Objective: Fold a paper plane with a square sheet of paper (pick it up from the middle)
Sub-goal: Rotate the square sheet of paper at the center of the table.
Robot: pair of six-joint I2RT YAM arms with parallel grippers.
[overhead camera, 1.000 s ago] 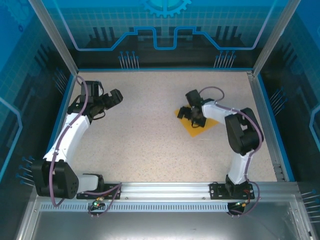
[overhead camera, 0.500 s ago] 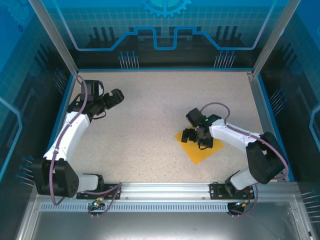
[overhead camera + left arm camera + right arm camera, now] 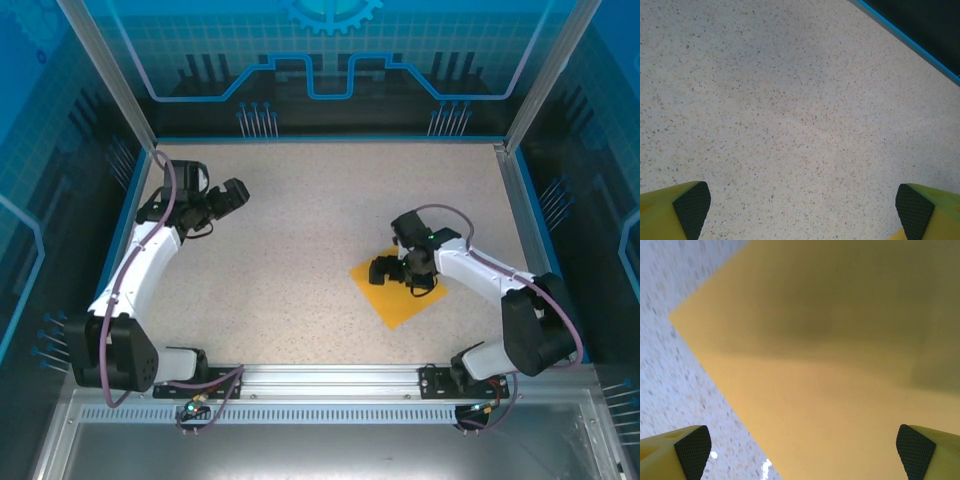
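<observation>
Hovering over plain orange-yellow paper

The square sheet of paper (image 3: 398, 306) is laid flat on the speckled surface (image 3: 300, 250), right of centre. The right jaws are spread wide over it; the left jaws are spread wide at far left.

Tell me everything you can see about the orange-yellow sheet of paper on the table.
The square sheet of paper is thin, plain orange-yellow and unmarked. It lies flat on the speckled table, turned like a diamond, right of centre and towards the near edge. The right gripper hangs over its far half with jaws open, casting a shadow on it. Whether the fingers touch the sheet cannot be told.
</observation>
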